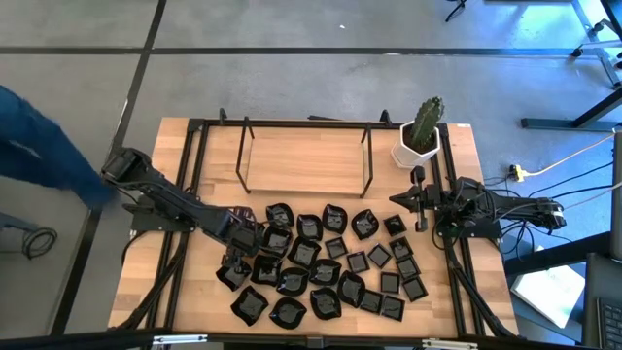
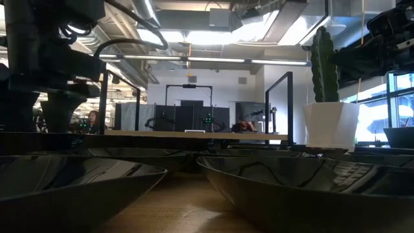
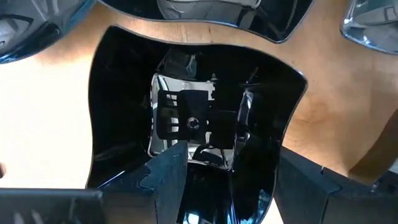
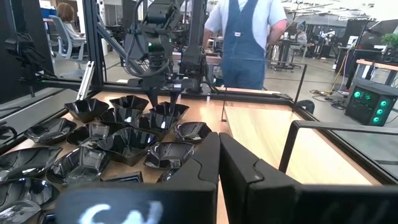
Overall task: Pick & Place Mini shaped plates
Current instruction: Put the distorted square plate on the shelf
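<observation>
- Directly beneath the left gripper we see one wavy-rimmed black dish of the mini shaped plates, at the left edge of the cluster that covers the near half of the table.
- Seen from the left wrist, that dish fills the frame, its glossy floor mirroring the camera, and the gripper's two dark fingers stand well apart over its near rim; we cannot tell whether they touch it, and nothing is held between them.
- From the right wrist we see the left gripper pointing down into the far side of the dishes, with other plates packed just beside the one below it, some overlapping.
- Our right gripper waits at the right edge of the table, beside the cluster, with its fingers pressed together on nothing.
- A white pot with a cactus stands at the far right corner, just behind the right arm.
- A black wire stand straddles the far middle of the table, clear of the plates.
- Beyond the table a person in a blue apron stands behind the left arm, and another person sits farther off.
</observation>
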